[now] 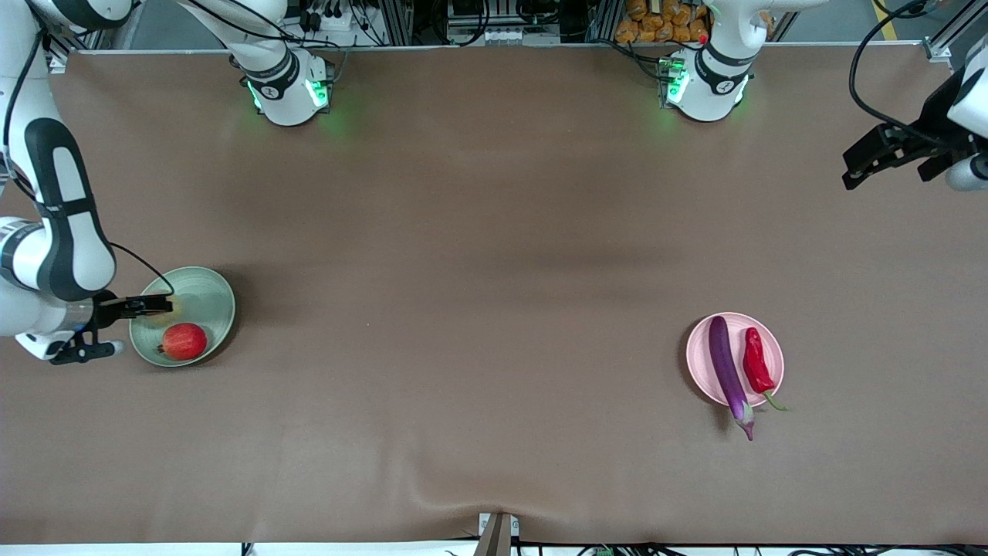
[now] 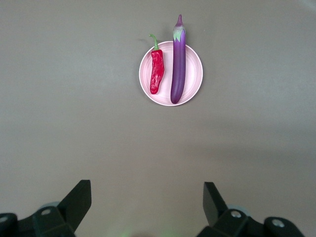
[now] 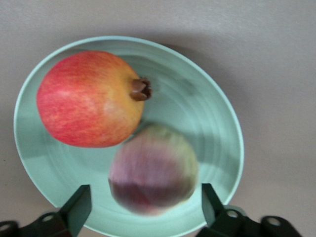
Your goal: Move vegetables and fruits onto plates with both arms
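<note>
The pale green plate (image 1: 208, 297) lies at the right arm's end of the table. The red-orange fruit (image 1: 184, 341) sits in it. My right gripper (image 1: 153, 306) is open just over the plate. In the right wrist view the plate (image 3: 207, 113) holds the red-orange fruit (image 3: 89, 98) and the blurred pink-and-green fruit (image 3: 153, 170), which lies free between my right gripper's (image 3: 147, 202) spread fingers. The pink plate (image 1: 698, 355) holds the purple eggplant (image 1: 727, 367) and red chili (image 1: 757, 361). My left gripper (image 1: 849, 174) waits open and empty, high at the left arm's end. Its view (image 2: 147, 197) shows plate (image 2: 193, 64), eggplant (image 2: 178, 64) and chili (image 2: 157, 74).
The two arm bases (image 1: 289, 93) (image 1: 706, 89) stand along the table's back edge. The eggplant's stem end hangs over the pink plate's rim toward the front camera. A small bracket (image 1: 498, 533) sits at the table's front edge. Brown cloth covers the table.
</note>
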